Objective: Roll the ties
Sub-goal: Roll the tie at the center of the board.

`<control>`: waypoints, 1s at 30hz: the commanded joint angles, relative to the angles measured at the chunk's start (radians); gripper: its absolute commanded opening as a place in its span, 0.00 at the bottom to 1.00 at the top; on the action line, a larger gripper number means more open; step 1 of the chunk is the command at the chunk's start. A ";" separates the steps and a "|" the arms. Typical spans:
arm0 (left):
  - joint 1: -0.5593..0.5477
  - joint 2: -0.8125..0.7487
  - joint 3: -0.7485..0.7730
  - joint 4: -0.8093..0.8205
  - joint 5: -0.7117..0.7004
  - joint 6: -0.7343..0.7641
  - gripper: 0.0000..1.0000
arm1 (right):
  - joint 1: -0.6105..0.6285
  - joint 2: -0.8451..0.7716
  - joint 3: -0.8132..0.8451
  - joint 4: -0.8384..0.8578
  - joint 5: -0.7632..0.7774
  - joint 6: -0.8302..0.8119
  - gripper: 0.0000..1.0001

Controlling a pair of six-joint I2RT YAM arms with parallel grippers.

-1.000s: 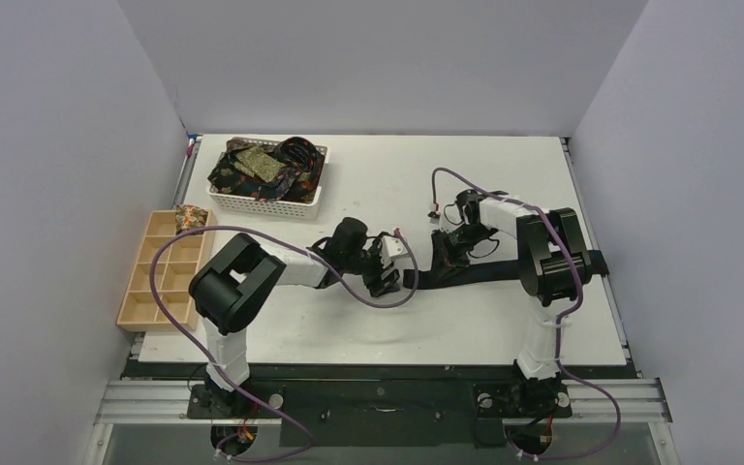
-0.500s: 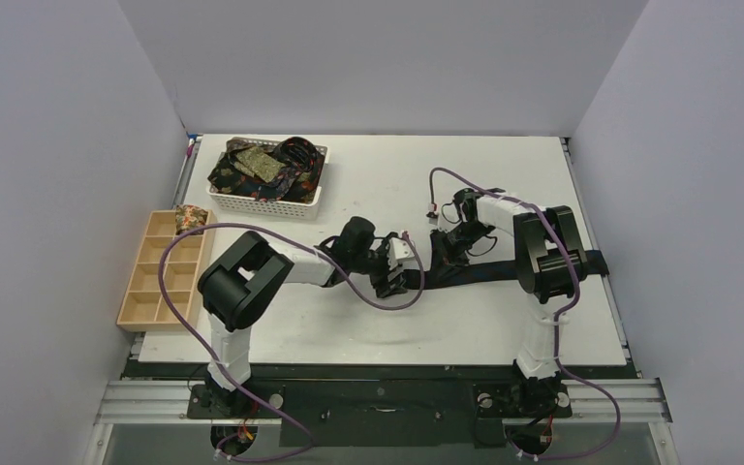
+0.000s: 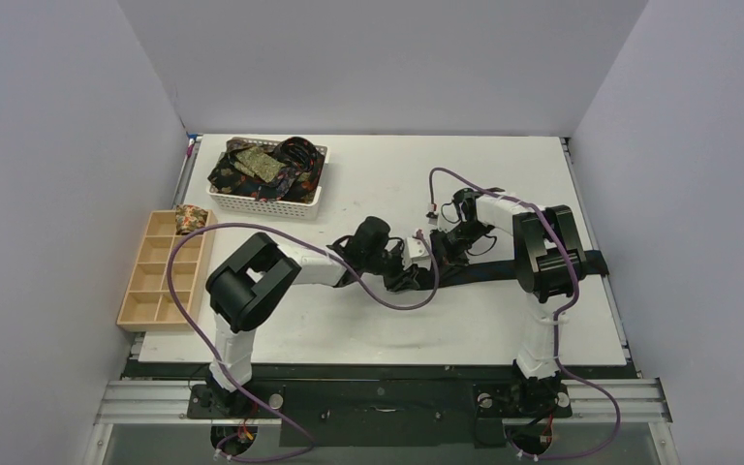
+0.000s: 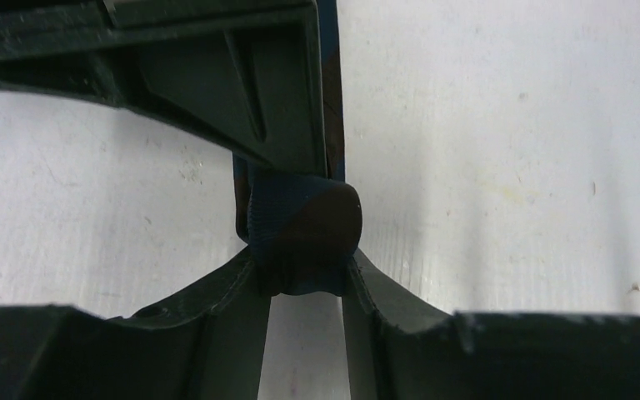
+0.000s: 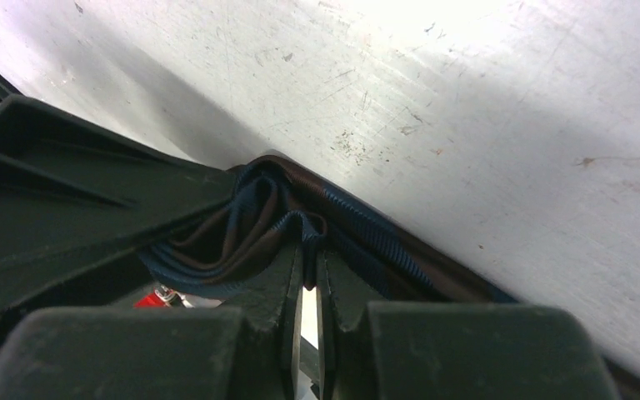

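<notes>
Standing at 9 o'clock on the white table [image 3: 387, 174], a pale wooden tray [image 3: 145, 291] holds one rolled tie [image 3: 190, 217], patterned, in its far right compartment. At 11 o'clock a white lattice basket [image 3: 266, 203] is heaped with loose patterned ties [image 3: 262, 165].

Past the basket the left arm reaches out low toward the table's centre. Its purple cable [image 3: 392, 304] droops in a loop at the 6 o'clock side of the left gripper [image 3: 415, 278]. In the left wrist view, the fingers [image 4: 233, 287] pinch the folded end of the striped tie [image 4: 304, 221], navy and brown, from both sides.

From there the striped tie [image 3: 475, 274] runs flat along the table toward 3 o'clock, where the right arm's elbow crosses over it and hides part of it. The right gripper [image 3: 443, 250] sits just beside the left one, at its 3 o'clock, the two crowding the same end of the tie. Its fingers [image 5: 342, 292] are pressed almost together, with a fold of the bunched fabric [image 5: 250, 225] nipped between their tips.
</notes>
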 commanded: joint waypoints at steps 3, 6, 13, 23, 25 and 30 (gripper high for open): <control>-0.021 0.061 0.084 0.045 -0.035 -0.074 0.30 | 0.037 0.065 -0.018 0.106 0.120 -0.028 0.00; -0.021 0.069 0.094 0.070 -0.006 -0.101 0.37 | 0.044 0.067 -0.018 0.109 0.114 -0.028 0.00; -0.030 0.142 0.127 0.066 -0.002 -0.111 0.42 | 0.050 0.062 -0.027 0.124 0.088 -0.028 0.00; -0.023 0.161 0.064 -0.080 -0.097 -0.017 0.33 | 0.054 0.046 -0.032 0.136 -0.001 -0.002 0.00; -0.011 0.104 0.014 -0.077 -0.070 -0.033 0.53 | 0.052 0.042 -0.034 0.135 0.003 -0.008 0.00; 0.071 -0.069 -0.128 -0.019 0.008 -0.029 0.74 | 0.061 0.059 -0.014 0.066 0.013 -0.120 0.00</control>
